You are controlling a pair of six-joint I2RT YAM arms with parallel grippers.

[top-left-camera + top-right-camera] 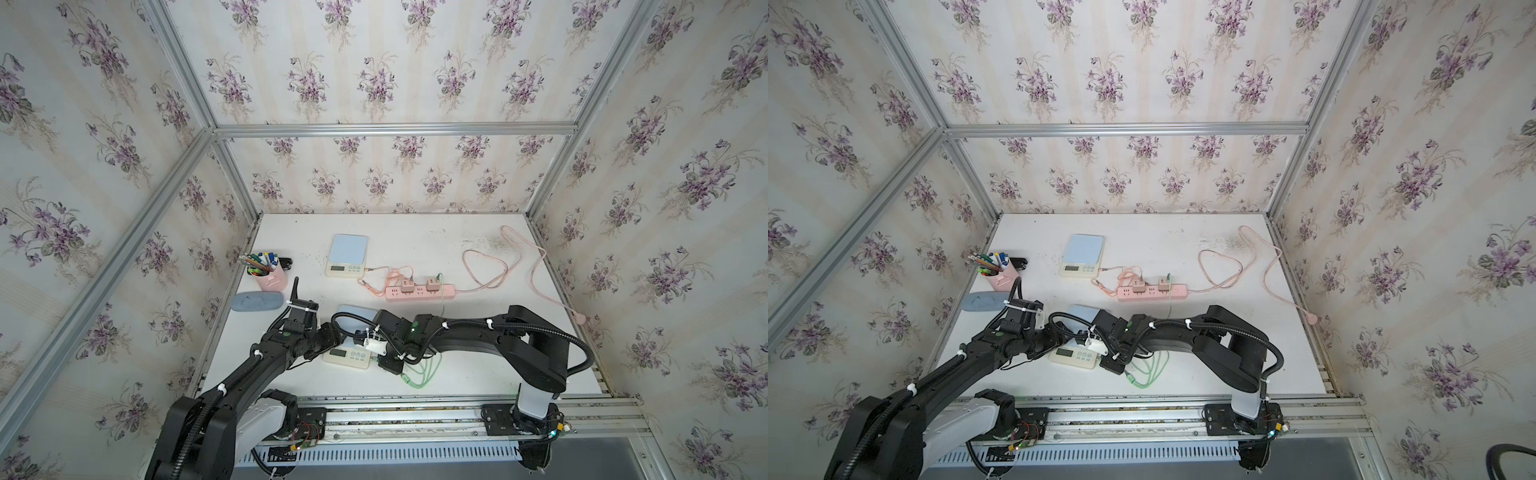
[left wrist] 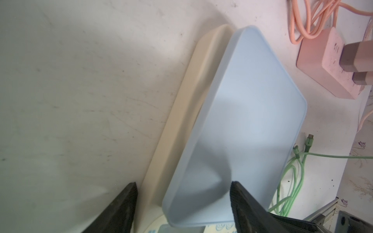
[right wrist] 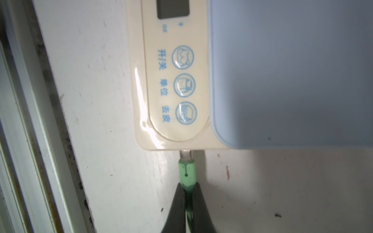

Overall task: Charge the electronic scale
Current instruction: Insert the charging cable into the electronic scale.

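A cream electronic scale [image 1: 348, 358] [image 1: 1075, 357] with a pale blue platform [image 2: 252, 113] lies near the table's front, between my two arms. My left gripper [image 2: 182, 184] is open, its jaws wide apart. One finger is beside the cream body and the other over the platform's corner. My right gripper [image 3: 188, 187] is shut on the green cable's plug [image 3: 186, 171]. The plug's metal tip [image 3: 185, 155] meets the scale's side edge, below the button panel [image 3: 181, 84]. How deep the tip sits I cannot tell. The green cable [image 1: 424, 374] coils on the table in front of the right arm.
A second scale [image 1: 348, 253] stands further back, with a pink cable plugged into it. Behind the near scale lies a pink power strip [image 1: 419, 293] [image 2: 323, 60] with two chargers. A pink pen cup [image 1: 270, 276] and a blue-grey case [image 1: 257, 301] are at the left. Pink cable loops [image 1: 490, 266] lie at the back right.
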